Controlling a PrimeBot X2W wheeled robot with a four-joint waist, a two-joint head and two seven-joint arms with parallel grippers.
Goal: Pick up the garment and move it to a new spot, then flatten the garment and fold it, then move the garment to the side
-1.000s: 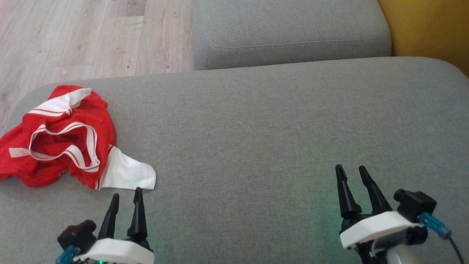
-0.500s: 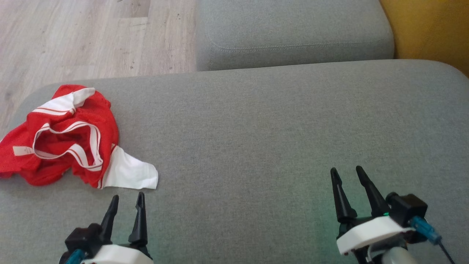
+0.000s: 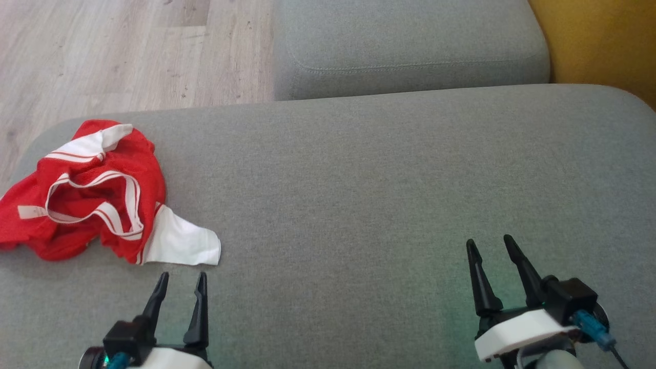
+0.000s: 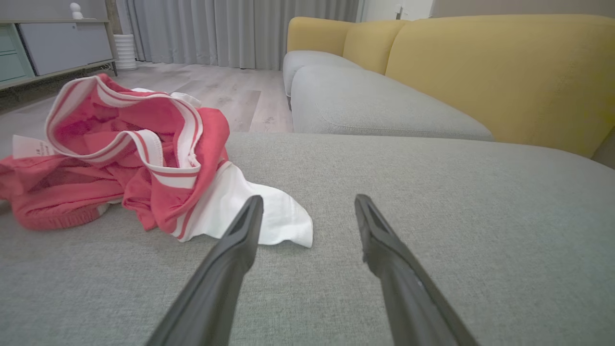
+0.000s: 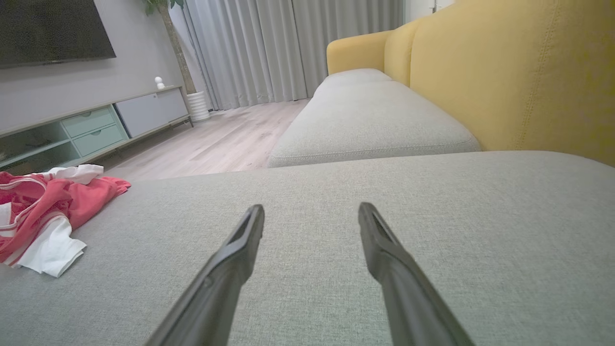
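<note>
On the left end of the grey sofa cushion (image 3: pixel 359 169), the red and white garment (image 3: pixel 87 195) lies in a crumpled heap with its white flap (image 3: pixel 179 243) trailing toward the robot. It is unchanged from a second ago; the slight slide of the whole head view is the camera settling, not the cloth moving. What changes is the arms. The left pincer (image 3: pixel 183 277) sits a little lower in the head view than a second ago, so its tips, which then nearly meet the flap, now stand just short of it with a strip of bare cushion between. The right pincer (image 3: pixel 488 240) is also drawn back slightly and hangs well apart from the garment, over bare cushion on the right. Both pincers are spread wide and hold nothing. For the task, this means the pick-up is not yet begun, and the small retreat looks like settling into a start pose rather than a reach. The left pincer is the nearer one, and the flap looks like the easiest edge to take first.
</note>
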